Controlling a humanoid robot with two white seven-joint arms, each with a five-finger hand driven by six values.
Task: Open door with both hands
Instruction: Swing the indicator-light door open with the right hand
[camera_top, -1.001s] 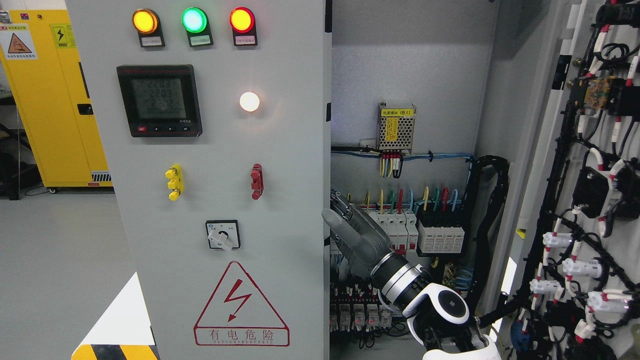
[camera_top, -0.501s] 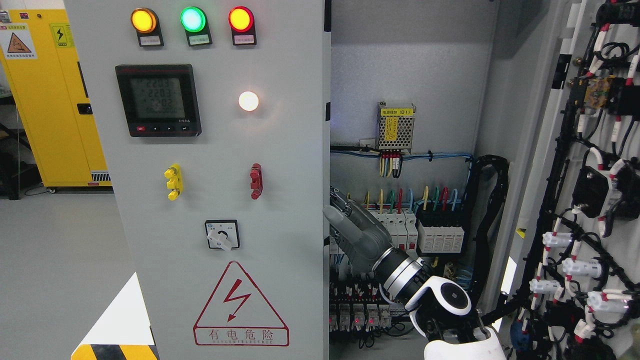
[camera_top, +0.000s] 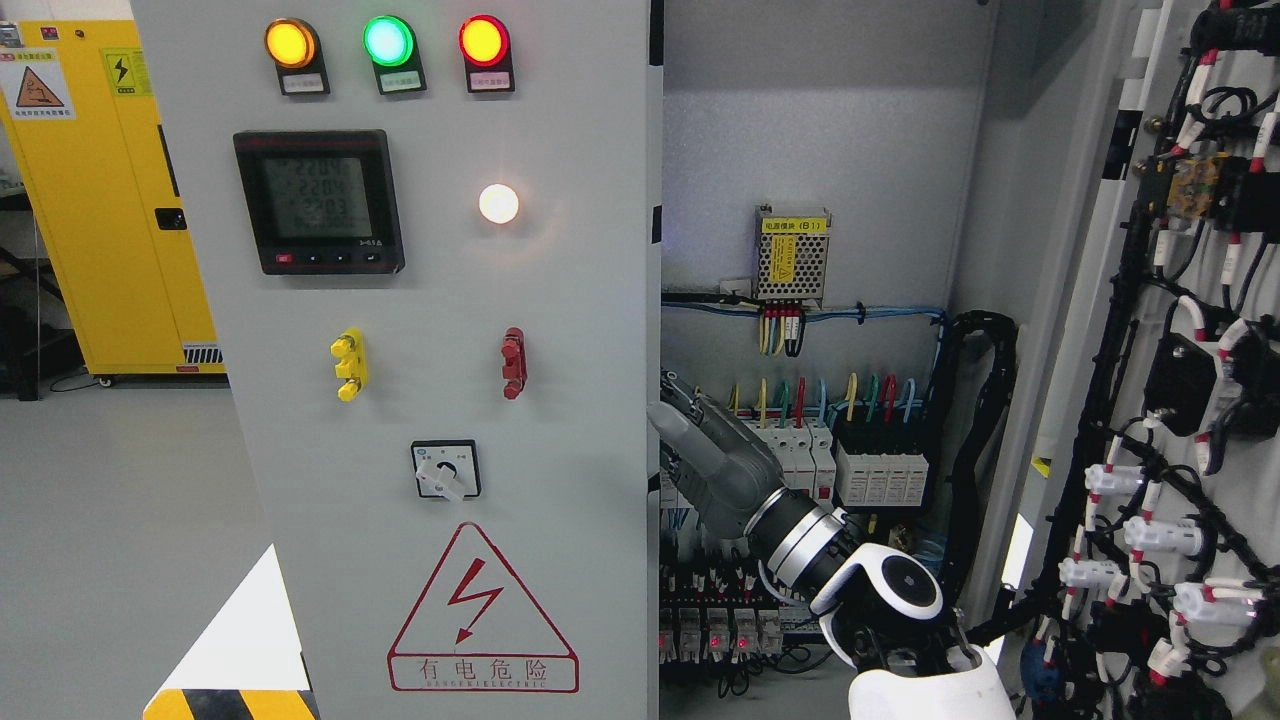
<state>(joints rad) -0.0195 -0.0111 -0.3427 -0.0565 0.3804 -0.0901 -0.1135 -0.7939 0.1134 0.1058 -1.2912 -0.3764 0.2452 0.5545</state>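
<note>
The cabinet's left door is a grey panel carrying three lamps, a meter, a rotary switch and a red hazard triangle. It stands closed or nearly so. The right door is swung wide open at the picture's right, its inner face covered with wiring. My right arm comes in from the lower right. Its grey right hand is inside the opening, right against the free edge of the left door at about switch height. The door edge hides the hand's tips. My left arm does not show.
Inside the cabinet are a power supply, rows of breakers with coloured wires, and relays just below my hand. A thick black cable loom hangs by the right wall. A yellow cabinet stands far left.
My right forearm and wrist have lifted slightly. The hand has stayed against the left door's edge, and neither door has visibly moved.
</note>
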